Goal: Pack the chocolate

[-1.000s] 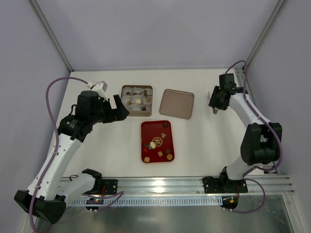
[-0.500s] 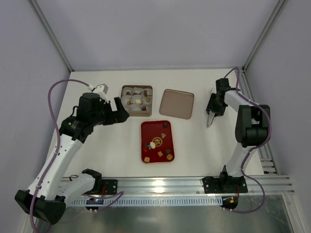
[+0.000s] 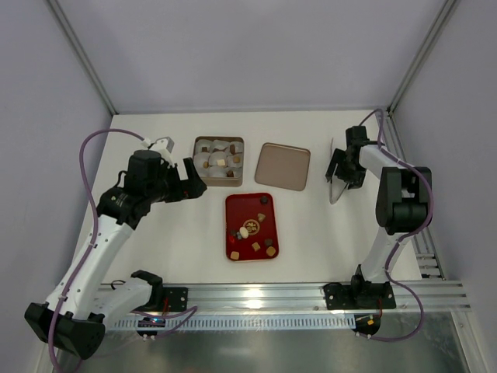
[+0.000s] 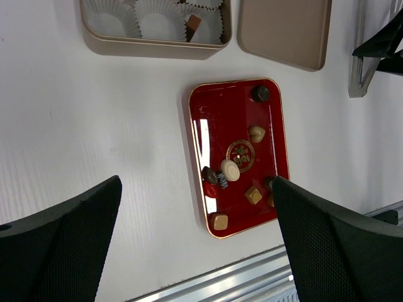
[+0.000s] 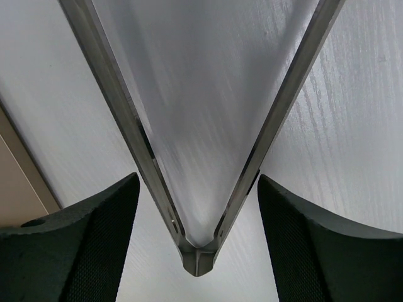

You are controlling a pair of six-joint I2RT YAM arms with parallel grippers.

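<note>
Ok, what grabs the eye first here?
The red tray in the middle of the table, scattered with chocolates. Behind it sits a tan tin of white paper cups, its lid to the right; metal tongs are between the opening fingers of the right end effector.

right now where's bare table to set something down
Bare table left of the red tray, and between it and the right arm; also the far strip behind tin and lid. Crowded: the centre, where tin, lid and tray sit close.
</note>
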